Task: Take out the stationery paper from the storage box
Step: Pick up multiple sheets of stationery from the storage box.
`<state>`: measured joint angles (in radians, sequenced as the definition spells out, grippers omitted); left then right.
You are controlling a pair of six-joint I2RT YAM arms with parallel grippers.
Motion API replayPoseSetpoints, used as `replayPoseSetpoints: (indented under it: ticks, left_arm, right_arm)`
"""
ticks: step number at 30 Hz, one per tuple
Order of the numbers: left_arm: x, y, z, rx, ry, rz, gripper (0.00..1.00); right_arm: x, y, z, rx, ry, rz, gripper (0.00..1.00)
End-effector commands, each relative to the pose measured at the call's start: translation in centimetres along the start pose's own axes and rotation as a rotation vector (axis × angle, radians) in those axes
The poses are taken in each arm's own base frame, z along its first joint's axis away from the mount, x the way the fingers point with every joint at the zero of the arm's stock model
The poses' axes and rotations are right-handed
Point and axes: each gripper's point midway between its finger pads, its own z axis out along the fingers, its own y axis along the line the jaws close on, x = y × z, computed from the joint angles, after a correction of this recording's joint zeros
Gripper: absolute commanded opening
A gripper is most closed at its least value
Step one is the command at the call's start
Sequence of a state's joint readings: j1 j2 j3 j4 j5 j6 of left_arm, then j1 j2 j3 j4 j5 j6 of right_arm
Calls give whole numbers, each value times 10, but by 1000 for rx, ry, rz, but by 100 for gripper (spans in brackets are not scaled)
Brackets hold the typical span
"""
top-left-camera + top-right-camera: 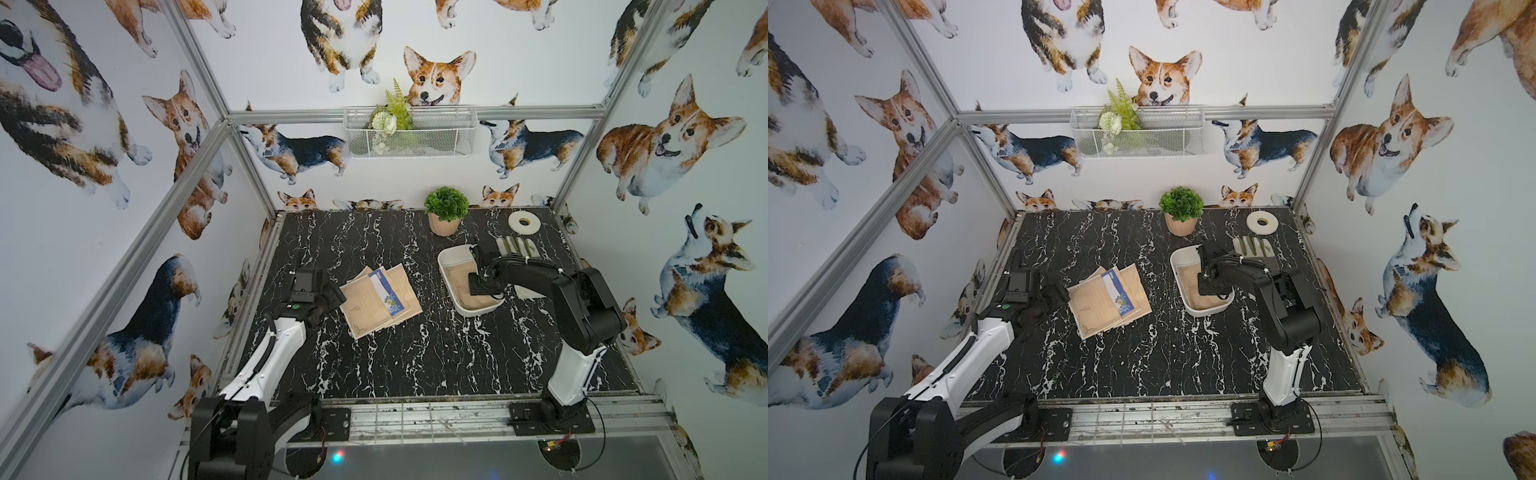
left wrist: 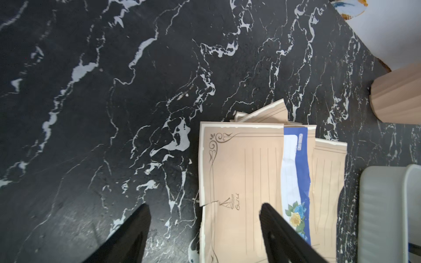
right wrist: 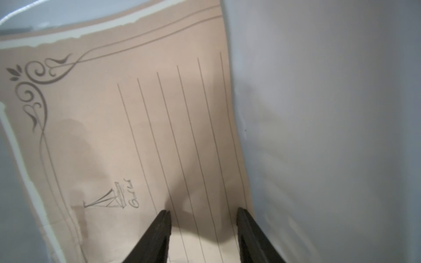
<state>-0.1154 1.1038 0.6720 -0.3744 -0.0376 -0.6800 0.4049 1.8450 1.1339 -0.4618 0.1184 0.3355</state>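
The left gripper hovers at the edge of the paper pile in the middle of the table. Its fingers are spread wide with nothing between them, one over bare table, one over the top tan sheet. A blue-floral sheet pokes out among the tan ones. Over on the right, the box has a tan ruled sheet lying in it. The right gripper is down inside, close to the box wall, fingers at a narrower gap, tips at that sheet. Whether they touch it, I cannot tell.
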Motion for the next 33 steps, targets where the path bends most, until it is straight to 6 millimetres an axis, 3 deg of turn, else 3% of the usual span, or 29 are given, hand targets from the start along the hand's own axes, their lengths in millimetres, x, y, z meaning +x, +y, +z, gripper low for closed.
replayPoseSetpoints:
  ticks: [1,4,8,20,26,33]
  left_arm:
    - [-3,11,-3,-52,-27,-18,79]
    - [0,9,0,-48,-8,-17,79]
    - [3,8,4,-41,8,-22,79]
    - [1,7,0,-22,-14,-26,79]
    - [3,7,1,-18,-5,-27,79]
    - [0,-5,-3,48,-21,-22,79]
  right_arm:
    - [13,0,7,-6,48,-6,37]
    - [13,2,6,-12,52,-12,26]
    - [8,6,0,-35,43,-21,0]
    - [-21,15,-52,-108,-92,-7,0]
    - [-26,13,-54,-91,-98,-15,0]
    - [-33,0,-76,-22,-172,6,0]
